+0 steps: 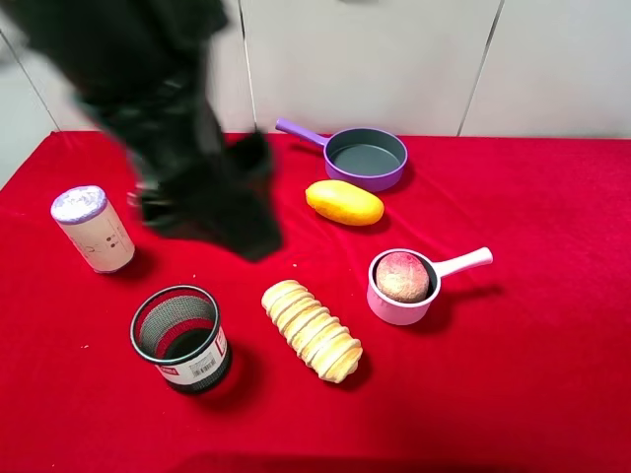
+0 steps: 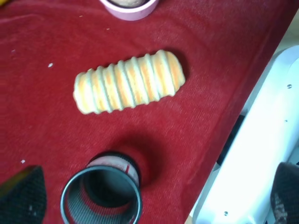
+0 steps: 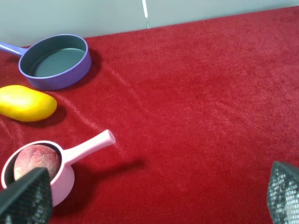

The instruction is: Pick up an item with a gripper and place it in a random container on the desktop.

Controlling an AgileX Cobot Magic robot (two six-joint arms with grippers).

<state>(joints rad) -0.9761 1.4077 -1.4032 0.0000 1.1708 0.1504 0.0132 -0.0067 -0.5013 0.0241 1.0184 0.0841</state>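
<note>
**Peach in pink saucepan; both end effectors empty, clearing out**

Obs: The peach [image 1: 402,276] sits inside the pink saucepan [image 1: 396,307], resting low against the dark inner wall, handle pointing away from the bread loaf [image 1: 312,330]. Placement looks done, judging by how things lie.

Left end effector [image 2: 152,196]: fingers wide apart, nothing between them; it hangs over the mesh cup [image 2: 101,197], loaf beyond it and the saucepan rim beyond that. In the high view the left arm [image 1: 173,128] is a dark blur well away from the saucepan, on the far side of the loaf.

Right end effector [image 3: 154,196]: fingers spread, empty, looking out across the table to the back wall, the saucepan at the lower left of its view.

Step in hand, my read: retreat. Lift straight up before any sideways travel, so a finger does not catch the handle and tip the pan.

Room: the red surface [image 1: 532,394] beyond the handle is bare, the best exit. The mango [image 1: 344,202] and purple pan [image 1: 366,158] lie behind the saucepan, the white can [image 1: 94,228] past the cup. The surface edge runs close to the cup in the left wrist view; keep clear.
</note>
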